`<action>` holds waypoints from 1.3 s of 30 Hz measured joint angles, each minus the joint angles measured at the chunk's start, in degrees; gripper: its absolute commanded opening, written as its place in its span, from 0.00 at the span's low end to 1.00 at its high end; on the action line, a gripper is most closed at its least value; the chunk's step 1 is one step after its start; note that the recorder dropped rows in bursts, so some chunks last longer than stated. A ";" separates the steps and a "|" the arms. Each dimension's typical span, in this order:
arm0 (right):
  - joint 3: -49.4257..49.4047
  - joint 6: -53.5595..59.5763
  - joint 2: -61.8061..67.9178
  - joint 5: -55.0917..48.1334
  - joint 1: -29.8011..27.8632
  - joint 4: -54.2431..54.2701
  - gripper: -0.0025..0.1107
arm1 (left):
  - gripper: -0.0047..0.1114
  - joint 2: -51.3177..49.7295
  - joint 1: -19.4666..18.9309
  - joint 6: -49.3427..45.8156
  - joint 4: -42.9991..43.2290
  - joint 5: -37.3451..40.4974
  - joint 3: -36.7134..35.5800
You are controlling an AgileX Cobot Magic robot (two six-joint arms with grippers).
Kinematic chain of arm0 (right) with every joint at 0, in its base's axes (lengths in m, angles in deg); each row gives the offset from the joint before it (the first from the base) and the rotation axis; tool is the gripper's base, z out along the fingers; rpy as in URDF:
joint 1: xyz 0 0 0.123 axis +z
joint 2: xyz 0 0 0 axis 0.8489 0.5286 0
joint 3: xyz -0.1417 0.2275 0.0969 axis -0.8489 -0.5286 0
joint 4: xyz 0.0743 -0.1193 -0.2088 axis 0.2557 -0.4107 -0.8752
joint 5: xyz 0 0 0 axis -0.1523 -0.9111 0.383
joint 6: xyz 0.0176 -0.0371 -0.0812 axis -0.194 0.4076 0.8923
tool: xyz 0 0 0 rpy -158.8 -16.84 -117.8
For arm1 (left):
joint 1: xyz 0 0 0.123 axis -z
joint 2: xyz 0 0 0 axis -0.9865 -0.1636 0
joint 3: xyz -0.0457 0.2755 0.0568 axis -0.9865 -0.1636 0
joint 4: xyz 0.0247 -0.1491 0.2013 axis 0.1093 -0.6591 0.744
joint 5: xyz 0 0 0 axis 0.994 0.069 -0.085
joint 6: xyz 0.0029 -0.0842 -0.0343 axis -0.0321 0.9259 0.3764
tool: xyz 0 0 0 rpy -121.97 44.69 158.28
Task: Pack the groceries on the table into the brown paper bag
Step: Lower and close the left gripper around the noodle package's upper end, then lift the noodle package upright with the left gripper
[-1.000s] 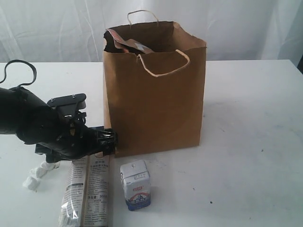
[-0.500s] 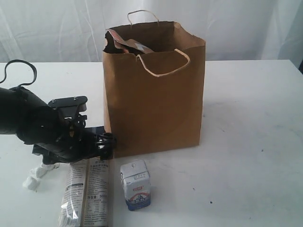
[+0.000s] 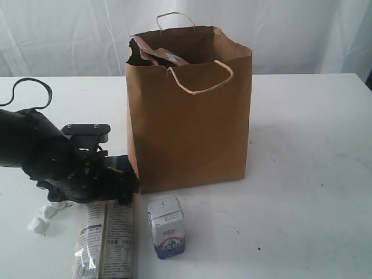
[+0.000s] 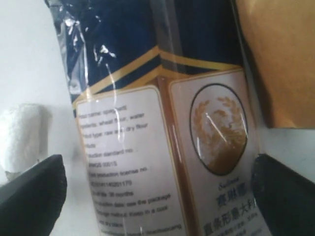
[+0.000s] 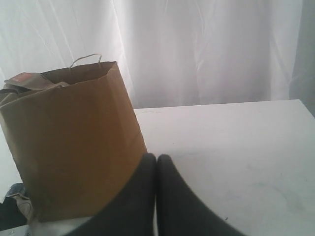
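Left claw edged back, spread astride noodle packet beside bag.

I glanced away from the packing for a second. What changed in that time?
The open left hand sank slightly, drawing back from the bag, over the top end of the noodle packet; nothing is gripped yet. Bag, packet, carton and sweets stayed put.

Bright diffuse light, soft shadows, glare streaks on noodle packet
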 measured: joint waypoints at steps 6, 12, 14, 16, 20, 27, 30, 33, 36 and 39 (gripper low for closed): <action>0.00 0.00 0.00 0.00 0.00 0.00 0.02 | 0.92 -0.46 0.00 0.00 0.00 -0.75 0.00; 0.00 0.00 0.00 0.00 0.00 0.00 0.02 | 0.48 -0.46 0.00 0.00 -0.46 0.53 0.00; 0.00 0.00 0.00 0.00 0.00 0.00 0.02 | 0.28 -0.46 0.00 0.00 -0.46 0.99 0.00; 0.00 0.00 0.00 0.00 0.00 0.00 0.02 | 0.13 -0.22 0.00 0.00 -0.46 1.25 0.11; 0.00 0.00 0.00 0.00 0.00 0.00 0.02 | 0.04 -0.12 0.00 -0.95 -0.46 1.25 0.20; 0.00 0.00 0.00 -0.10 0.00 0.00 0.02 | 0.04 1.73 0.00 -6.75 -0.46 4.75 0.20; 0.00 0.00 0.00 -0.10 0.00 0.00 0.02 | 0.04 4.18 0.00 -10.75 -0.46 8.02 -0.14; 0.00 0.00 0.00 -0.10 0.00 0.00 0.02 | 0.04 7.79 0.00 -12.70 -0.35 10.61 -0.02; 0.00 0.00 0.00 -0.10 0.00 0.00 0.02 | 0.04 11.33 0.00 -13.07 -0.35 11.00 1.70; 0.00 0.10 0.00 -0.10 0.00 0.00 0.02 | 0.04 14.24 0.00 -13.07 -0.35 10.47 3.96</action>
